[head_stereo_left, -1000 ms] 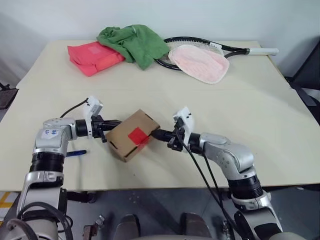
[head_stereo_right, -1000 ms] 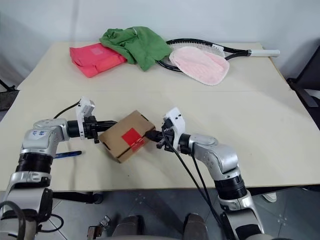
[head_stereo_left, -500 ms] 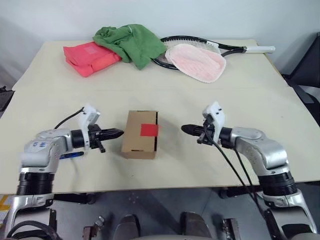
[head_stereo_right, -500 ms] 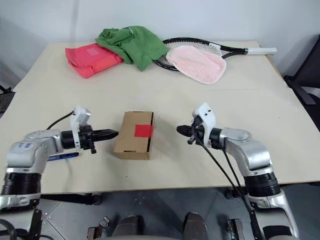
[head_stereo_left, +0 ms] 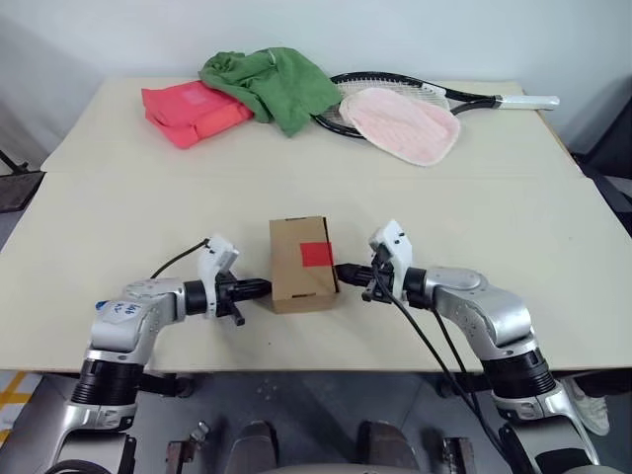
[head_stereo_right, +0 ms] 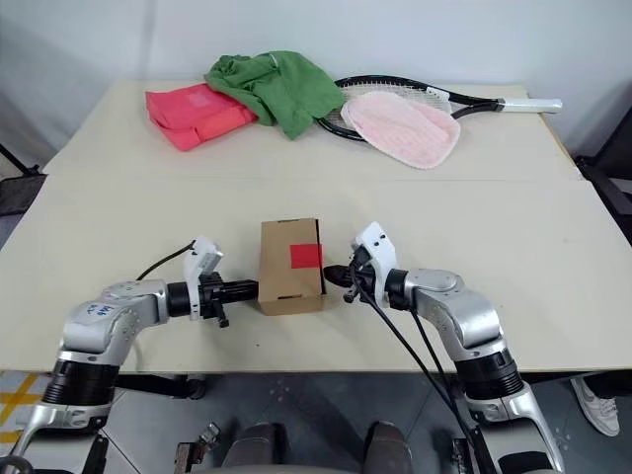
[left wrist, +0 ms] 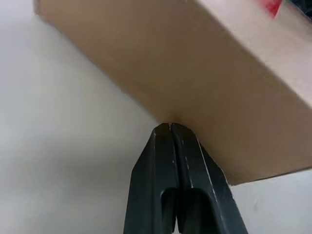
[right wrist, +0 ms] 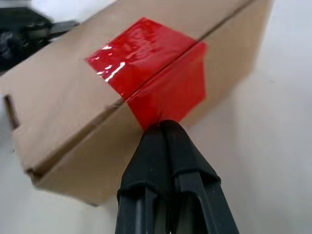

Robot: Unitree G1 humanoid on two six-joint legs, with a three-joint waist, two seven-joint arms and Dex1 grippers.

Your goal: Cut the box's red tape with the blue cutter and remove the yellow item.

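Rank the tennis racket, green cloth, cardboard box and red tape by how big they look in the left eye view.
1. tennis racket
2. green cloth
3. box, though nearer the camera
4. red tape

Setting: bare indoor test room. Plain beige table [head_stereo_left: 118, 197] against a blank pale wall [head_stereo_left: 395, 30]. Grey floor [head_stereo_left: 316, 405] below.

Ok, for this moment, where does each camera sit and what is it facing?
Left and right eye views: on the head, looking forward and down over both arms at the table and the box.
Left wrist view: along the shut left gripper, tips against the box's plain side.
Right wrist view: along the shut right gripper, tips at the red tape.
Shared: every view shows the box.
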